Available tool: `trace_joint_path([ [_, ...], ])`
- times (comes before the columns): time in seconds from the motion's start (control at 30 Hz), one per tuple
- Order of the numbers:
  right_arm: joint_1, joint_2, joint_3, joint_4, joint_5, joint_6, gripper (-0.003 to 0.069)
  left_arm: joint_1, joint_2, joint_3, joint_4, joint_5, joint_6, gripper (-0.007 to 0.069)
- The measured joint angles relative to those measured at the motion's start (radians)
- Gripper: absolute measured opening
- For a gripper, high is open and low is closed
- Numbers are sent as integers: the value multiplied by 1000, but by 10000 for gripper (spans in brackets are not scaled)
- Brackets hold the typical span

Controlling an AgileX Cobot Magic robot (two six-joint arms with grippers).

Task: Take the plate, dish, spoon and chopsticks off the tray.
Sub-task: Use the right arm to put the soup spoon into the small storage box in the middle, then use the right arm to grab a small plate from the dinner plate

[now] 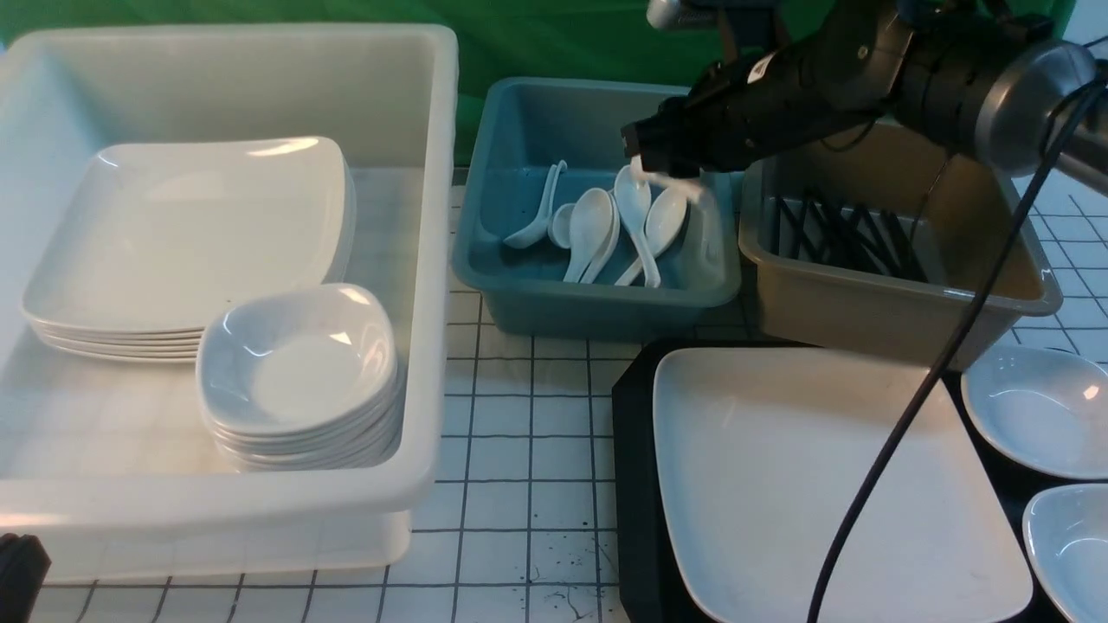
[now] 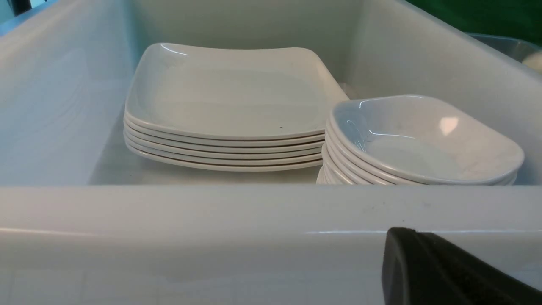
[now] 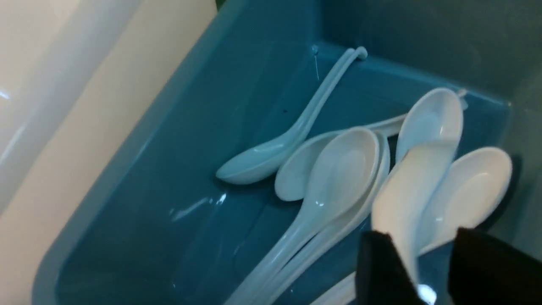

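The white square plate [image 1: 831, 467] lies on the black tray [image 1: 636, 484] at the front right, with two small white dishes [image 1: 1039, 407] beside it. My right gripper [image 1: 645, 151] hangs over the blue tub [image 1: 519, 294]. Its jaws stand apart in the right wrist view [image 3: 423, 237]. A blurred white spoon [image 3: 406, 190] hangs handle-down between them, against one finger and clear of the other. Black chopsticks [image 1: 840, 229] lie in the brown tub [image 1: 866, 311]. My left gripper [image 2: 400, 237] is shut and empty, low by the white bin's front wall [image 2: 211, 237].
The big white bin [image 1: 433, 260] on the left holds a stack of square plates [image 1: 190, 234] and a stack of small dishes [image 1: 299, 372]. Several spoons [image 1: 606, 229] lie in the blue tub. A black cable [image 1: 917, 407] crosses over the tray.
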Motion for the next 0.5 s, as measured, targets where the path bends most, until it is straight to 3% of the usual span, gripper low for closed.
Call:
trace_joint_path([
  [0.07,1,0,0,-1,24,-1,421,0,0,0,-5,0,0,5],
  [0.2,1,-26,-13,-53,115,-1,501,0,0,0,0,0,0,5],
  [0.3,3,-91,-53,-187,308,-1,402,0,0,0,0,0,0,5],
  [0.43,4,-183,-89,-304,559,-1,125,0,0,0,0,0,0,5],
  [0.5,3,-241,-60,-346,635,7,34,0,0,0,0,0,0,5],
])
